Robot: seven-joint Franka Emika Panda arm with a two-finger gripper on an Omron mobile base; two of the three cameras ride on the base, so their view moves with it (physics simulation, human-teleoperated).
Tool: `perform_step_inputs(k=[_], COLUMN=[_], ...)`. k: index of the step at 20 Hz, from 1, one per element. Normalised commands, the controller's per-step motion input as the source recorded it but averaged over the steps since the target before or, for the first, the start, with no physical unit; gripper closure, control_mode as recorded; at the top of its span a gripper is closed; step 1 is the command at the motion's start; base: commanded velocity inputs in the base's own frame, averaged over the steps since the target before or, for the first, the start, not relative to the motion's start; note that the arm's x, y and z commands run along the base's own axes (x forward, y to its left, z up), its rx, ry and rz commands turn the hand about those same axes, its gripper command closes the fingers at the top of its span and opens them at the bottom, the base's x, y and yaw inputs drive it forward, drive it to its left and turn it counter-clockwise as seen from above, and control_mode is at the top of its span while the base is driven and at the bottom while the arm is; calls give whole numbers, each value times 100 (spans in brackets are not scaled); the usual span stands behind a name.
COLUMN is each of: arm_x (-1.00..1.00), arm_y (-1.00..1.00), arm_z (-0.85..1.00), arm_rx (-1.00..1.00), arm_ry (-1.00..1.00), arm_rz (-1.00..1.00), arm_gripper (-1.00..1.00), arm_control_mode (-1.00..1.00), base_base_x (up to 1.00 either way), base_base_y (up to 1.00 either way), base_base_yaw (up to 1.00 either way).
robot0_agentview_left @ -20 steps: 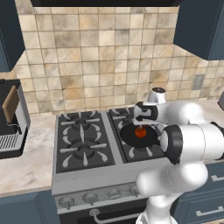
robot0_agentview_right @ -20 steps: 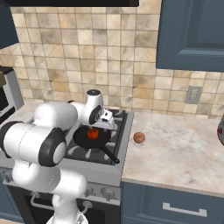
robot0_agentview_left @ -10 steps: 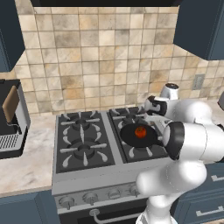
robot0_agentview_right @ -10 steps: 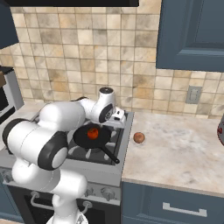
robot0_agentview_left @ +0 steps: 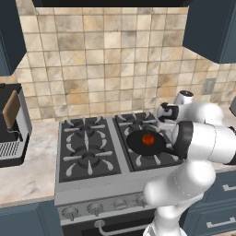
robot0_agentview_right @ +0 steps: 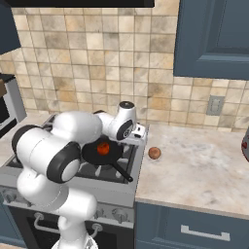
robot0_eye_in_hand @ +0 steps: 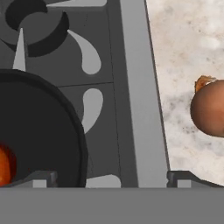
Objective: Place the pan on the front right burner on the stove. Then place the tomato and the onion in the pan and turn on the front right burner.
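The black pan (robot0_agentview_left: 138, 144) sits on the front right burner (robot0_agentview_left: 156, 160) of the stove (robot0_agentview_left: 87, 184), its handle (robot0_agentview_right: 122, 172) pointing toward the front right. The red-orange tomato (robot0_agentview_left: 148, 138) lies inside the pan (robot0_agentview_right: 92, 154). On the counter just right of the stove rests the brown onion (robot0_agentview_right: 154, 153), apart from everything. My gripper (robot0_agentview_right: 139, 132) hangs open and empty over the stove's right rim (robot0_eye_in_hand: 140, 87), between the pan (robot0_eye_in_hand: 39, 131) and the onion (robot0_eye_in_hand: 210, 111). In the hand view the gripper (robot0_eye_in_hand: 111, 179) straddles that rim, and the tomato (robot0_eye_in_hand: 3, 166) peeks in at the left edge.
The back right burner (robot0_eye_in_hand: 35, 26) lies bare behind the pan. Silver knobs (robot0_agentview_left: 97, 207) line the stove front. A coffee machine (robot0_agentview_left: 11, 124) stands on the left counter. A wall outlet (robot0_agentview_right: 214, 105) and a dark object (robot0_agentview_right: 245, 146) are at the right.
My gripper has swung to the right, from above the pan to the stove's right rim, staying open. The tomato and pan have not moved.
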Motion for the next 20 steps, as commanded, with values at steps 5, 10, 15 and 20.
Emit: perform_step_inputs(k=[5, 10, 15, 20], arm_x=[8, 20, 34, 39], arm_y=[-6, -30, -30, -16], arm_z=[-23, 3, -2, -7], arm_rx=[0, 0, 0, 0], arm_ry=[0, 0, 0, -5], arm_rz=[-1, 0, 0, 0], arm_gripper=[-100, -100, -100, -100], arm_control_mode=[-100, -100, -100, -100], base_base_x=[0, 0, 0, 0], base_base_y=[0, 0, 0, 0], base_base_yaw=[0, 0, 0, 0])
